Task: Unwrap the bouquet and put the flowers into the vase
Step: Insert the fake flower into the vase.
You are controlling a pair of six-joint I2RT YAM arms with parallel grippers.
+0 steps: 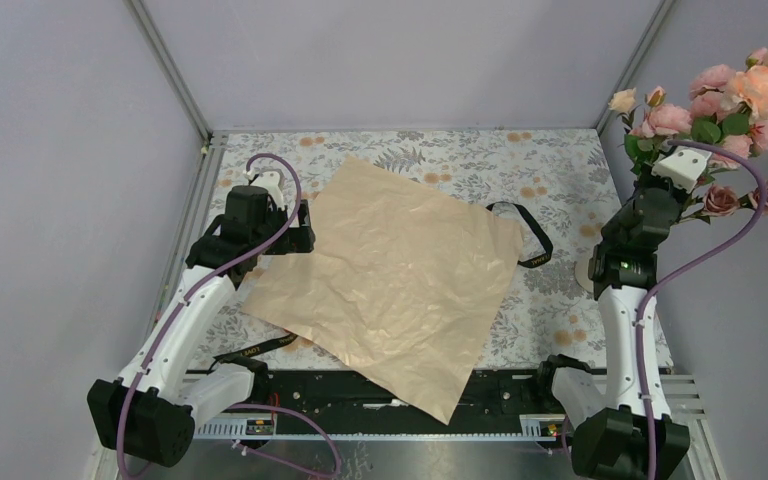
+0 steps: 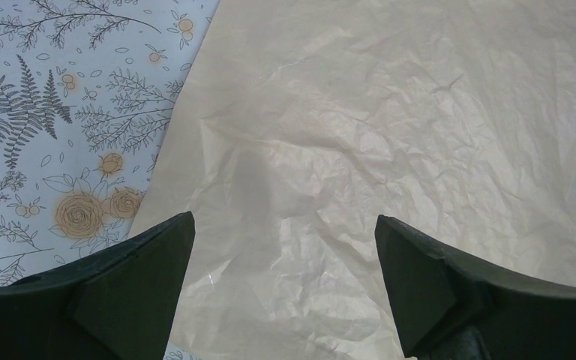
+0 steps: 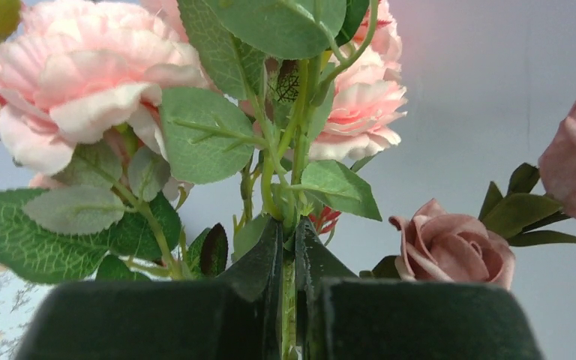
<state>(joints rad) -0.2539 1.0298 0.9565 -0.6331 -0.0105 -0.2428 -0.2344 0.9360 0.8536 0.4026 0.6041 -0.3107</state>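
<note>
— Pale grey walls close in three sides of a table covered by a white tablecloth printed with grey ferns and small orange roses (image 1: 560, 170). What lies on it?

— A large square sheet of crinkled tan paper (image 1: 400, 280), spread flat and empty. Its near corner hangs past the cloth onto the dark rail at the front. A black ribbon loop (image 1: 526, 236) lies touching the sheet's right corner. A second black ribbon with gold lettering (image 1: 256, 350) lies by the sheet's near left edge.

— So where are the flowers?

— Out of the paper. The bunch of pink, peach and mauve artificial roses with green leaves (image 1: 725, 100) is up in the air at the far right, past the table's edge and against the wall.

— What has them?

— The right gripper (image 3: 289, 247). Its wrist view shows both dark fingers pressed together on the thin green stems, with blooms and leaves fanning out above.

— And the left gripper (image 2: 283, 222)?

— Spread wide, gripping nothing. It hangs over the left edge of the tan sheet, right where paper meets cloth.

— The vase?

— A pale rounded edge (image 1: 584, 272) shows just left of the right arm, low on the table. Most of it is hidden, so I cannot tell whether that is the vase.
</note>
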